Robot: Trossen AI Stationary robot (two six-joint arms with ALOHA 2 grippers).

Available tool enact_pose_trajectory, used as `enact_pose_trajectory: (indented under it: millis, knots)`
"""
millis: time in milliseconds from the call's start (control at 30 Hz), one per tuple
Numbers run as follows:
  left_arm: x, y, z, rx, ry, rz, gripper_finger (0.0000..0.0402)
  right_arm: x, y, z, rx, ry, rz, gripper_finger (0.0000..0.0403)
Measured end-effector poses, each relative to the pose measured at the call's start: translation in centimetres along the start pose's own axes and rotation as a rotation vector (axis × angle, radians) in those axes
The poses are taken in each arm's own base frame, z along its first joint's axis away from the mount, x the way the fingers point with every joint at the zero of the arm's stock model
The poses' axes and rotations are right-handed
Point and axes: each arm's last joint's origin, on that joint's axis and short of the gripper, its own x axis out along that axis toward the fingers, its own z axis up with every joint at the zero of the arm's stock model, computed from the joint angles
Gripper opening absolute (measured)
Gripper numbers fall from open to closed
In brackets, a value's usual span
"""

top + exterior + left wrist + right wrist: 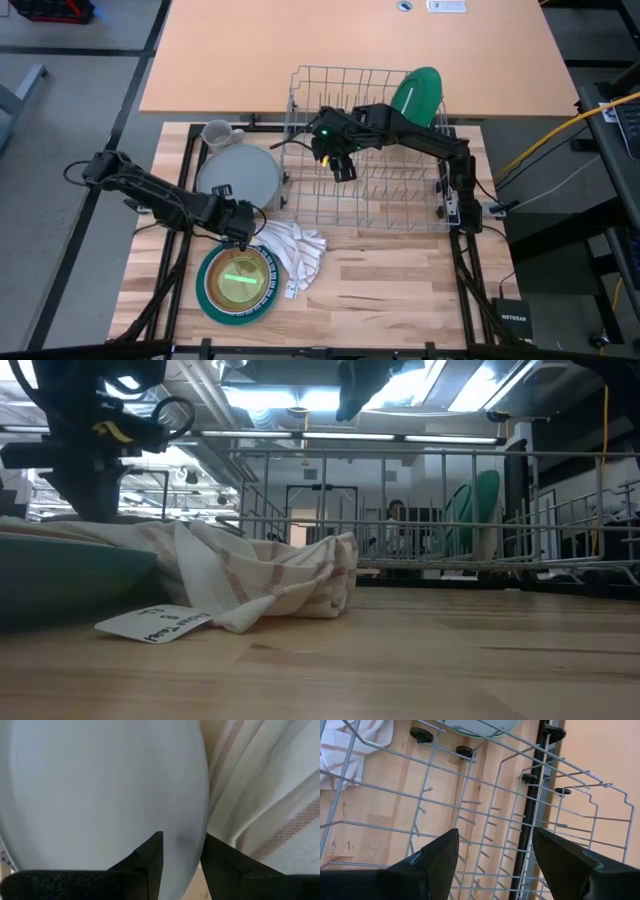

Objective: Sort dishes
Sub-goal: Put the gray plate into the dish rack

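The wire rack (365, 150) holds a green plate (417, 95) upright in its far corner; a grey plate (240, 175) lies beside the rack (mug (217, 134) behind it); a teal plate (237, 283) lies nearer, and the left gripper (181, 862) straddles the grey plate's rim; the right gripper (495, 860) hangs open over the rack.

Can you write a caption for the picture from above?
Green plate stands in rack; right end effector hovers above.
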Motion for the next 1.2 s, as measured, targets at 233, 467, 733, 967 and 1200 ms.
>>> enact_pose_trajectory:
  millis: [233, 467, 733, 967, 1200]
  knots:
    - [0.0, 0.0, 0.0, 0.032, 0.000, 0.001, 0.0028, 0.0, 0.0, 0.0, 0.001, -0.008, 0.013, 0.0255]
    - [0.0, 0.0, 0.0, 0.056, 0.002, 0.006, 0.0011, 0.0, 0.1, 0.0, 0.001, -0.015, 0.024, 0.0255]
    - [-3.3, 0.8, 1.8, 0.065, -0.051, -0.034, 0.0003, -0.1, 0.3, 0.6, 0.004, -0.128, 0.147, 0.0255]
    - [-7.7, 2.4, 2.7, 0.060, -0.043, -0.088, 0.0002, -0.1, 0.3, 1.0, -0.015, -0.186, 0.176, 0.0255]
    - [-11.2, 4.0, 2.7, 0.076, -0.004, -0.149, 0.0001, -0.2, 0.2, 1.5, -0.091, -0.280, 0.204, 0.0255]
